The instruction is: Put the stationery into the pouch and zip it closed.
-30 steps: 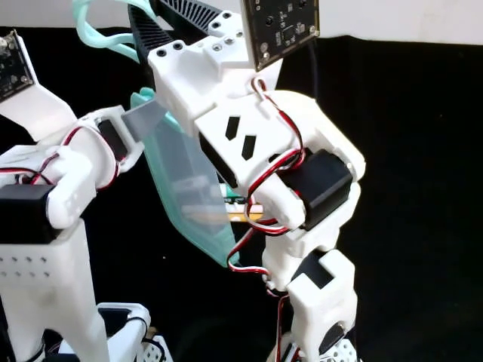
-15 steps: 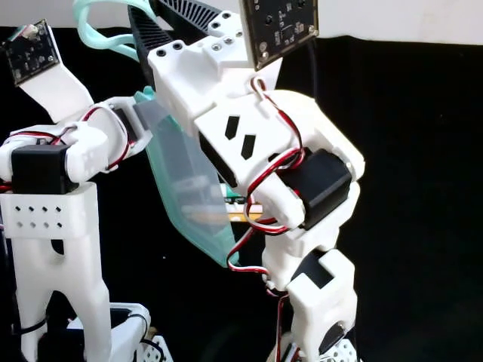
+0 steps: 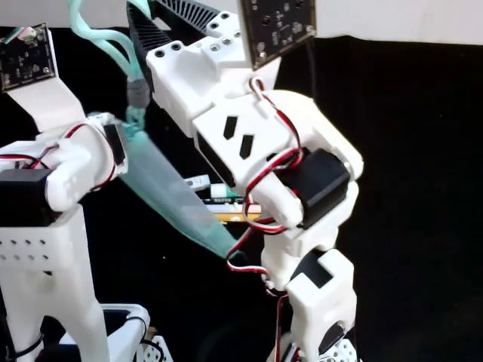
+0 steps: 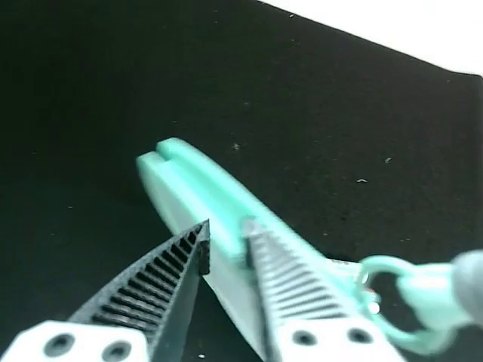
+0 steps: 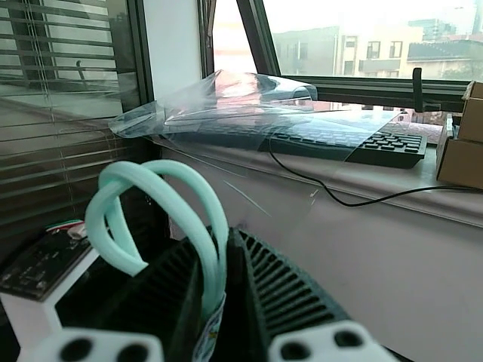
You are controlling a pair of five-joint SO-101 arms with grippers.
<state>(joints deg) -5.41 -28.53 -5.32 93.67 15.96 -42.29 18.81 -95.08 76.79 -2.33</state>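
Readying the pouch looks the step in hand: the right hand [image 5: 220,253] clamps the mint cord loop [image 5: 151,173], the left hand [image 4: 226,230] pinches the pouch [image 4: 189,177] by its rim; the pouch hangs stretched between them above the worktop [image 4: 90,90]. Next, I judge, the pouch wants readying and the stationery putting in before any zipping; the stationery is still outside.

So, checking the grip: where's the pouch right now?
In the high view the pouch is held up left of centre, its teal loop pinched in the right gripper and its edge in the left gripper.
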